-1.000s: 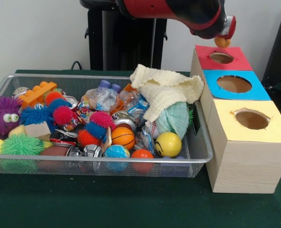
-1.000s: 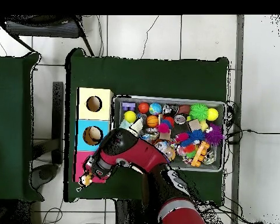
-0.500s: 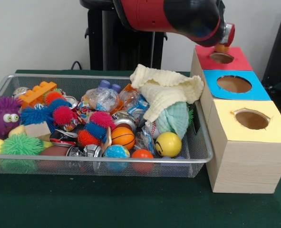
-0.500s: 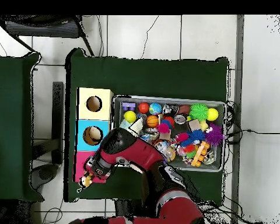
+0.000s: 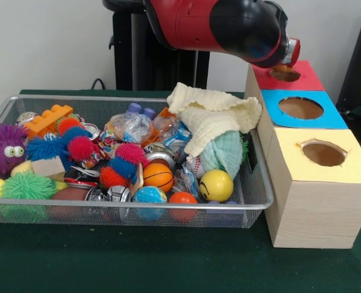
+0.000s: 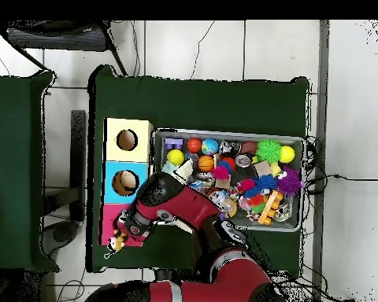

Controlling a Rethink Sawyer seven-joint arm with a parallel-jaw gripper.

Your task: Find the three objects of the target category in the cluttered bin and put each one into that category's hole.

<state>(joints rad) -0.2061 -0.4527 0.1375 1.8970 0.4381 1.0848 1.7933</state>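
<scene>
The red hole is the one being served: the claw hangs right over it, at the far end of the row of 3 boxes. In the front view the arm's black wrist hides what lies under it, and overhead only a small orange-and-pale blob shows at the tip, so though the claw is set nearly shut, I cannot tell whether it is holding something.

My read is that this is the drop step. If something is held, the next move is to let it go squarely over the hole.

The bin beside the boxes is crowded with balls, spiky toys and cloths. Another search there would follow.
</scene>
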